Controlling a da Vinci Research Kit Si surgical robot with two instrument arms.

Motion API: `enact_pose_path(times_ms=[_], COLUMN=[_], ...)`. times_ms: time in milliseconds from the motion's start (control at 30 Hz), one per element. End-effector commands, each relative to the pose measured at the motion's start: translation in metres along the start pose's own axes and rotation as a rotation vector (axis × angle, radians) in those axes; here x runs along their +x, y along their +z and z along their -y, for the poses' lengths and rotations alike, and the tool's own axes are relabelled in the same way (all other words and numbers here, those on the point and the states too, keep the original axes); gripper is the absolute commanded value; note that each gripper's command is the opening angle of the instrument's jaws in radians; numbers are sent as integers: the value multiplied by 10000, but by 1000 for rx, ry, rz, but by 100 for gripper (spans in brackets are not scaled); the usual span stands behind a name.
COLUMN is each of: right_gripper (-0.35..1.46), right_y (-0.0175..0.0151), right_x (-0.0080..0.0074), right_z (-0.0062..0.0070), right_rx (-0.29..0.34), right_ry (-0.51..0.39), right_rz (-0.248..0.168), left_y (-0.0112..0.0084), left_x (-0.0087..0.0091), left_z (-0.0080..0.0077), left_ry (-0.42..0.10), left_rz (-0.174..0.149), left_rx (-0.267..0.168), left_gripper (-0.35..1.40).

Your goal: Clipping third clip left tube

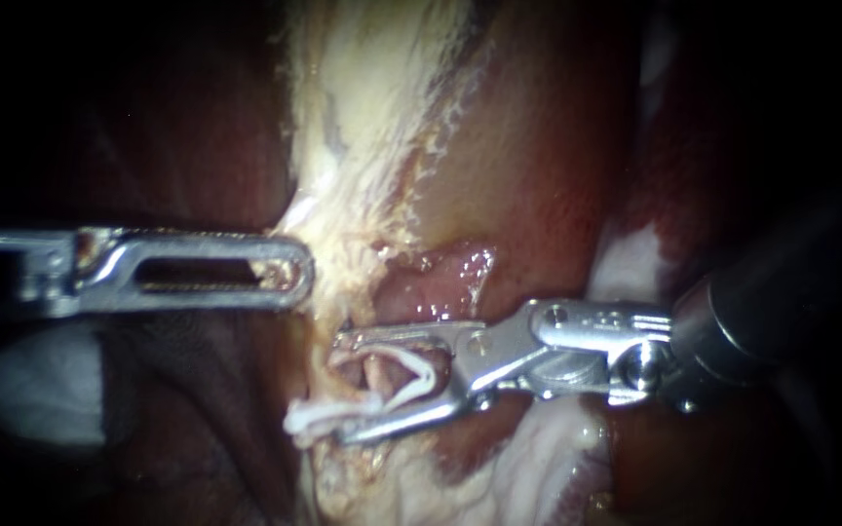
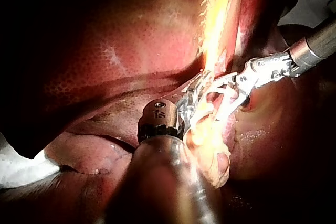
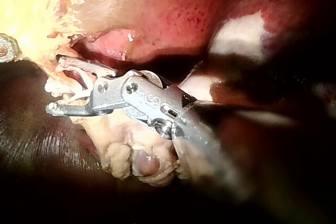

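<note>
Right tool (image 1: 343, 388): silver hinged metal on a thick dark shaft. The shaft is the nearest thing in the endoscope view, blurred and cut off at the right edge.
Its jaws: spread wide, both bearing on a white V-shaped clip (image 1: 419, 378) seated between them.
Pinkish tube (image 1: 374, 370): lies within the clip's open arms. Its far end is lost in pale tissue, and I cannot tell whether it is the left tube.
White frayed strand (image 1: 309, 421): beside the lower jaw. I cannot tell whether it is tissue or something else.
Left tool (image 1: 296, 273): flat slotted silver metal seen broadside, with its tip at the edge of the pale yellowish band of tissue (image 1: 372, 97). I cannot tell whether it grips anything.
Dark red-brown liver (image 1: 538, 146): behind both tools, its margins fading into shadow.
</note>
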Motion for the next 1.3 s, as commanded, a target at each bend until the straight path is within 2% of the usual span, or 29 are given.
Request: enact_pose_path(times_ms=[33,667,1033,1167,1300], right_gripper=[60,60,60,60,60], right_y=[0,-8,-4,-1,0], right_x=[0,6,7,8,12], right_z=[0,-7,-6,-1,10], right_rx=[1,-27,-30,12,69], right_ry=[-1,9,14,11,-3], right_rz=[0,10,10,13,5], left_y=[0,-5,-7,-6,-5], left_x=[0,1,3,3,1], left_z=[0,5,10,9,5], left_ry=[1,0,-1,-1,0], left_rz=[0,1,4,4,2], left_rx=[0,3,4,4,6], left_gripper=[-35,-35,-35,-35,-35])
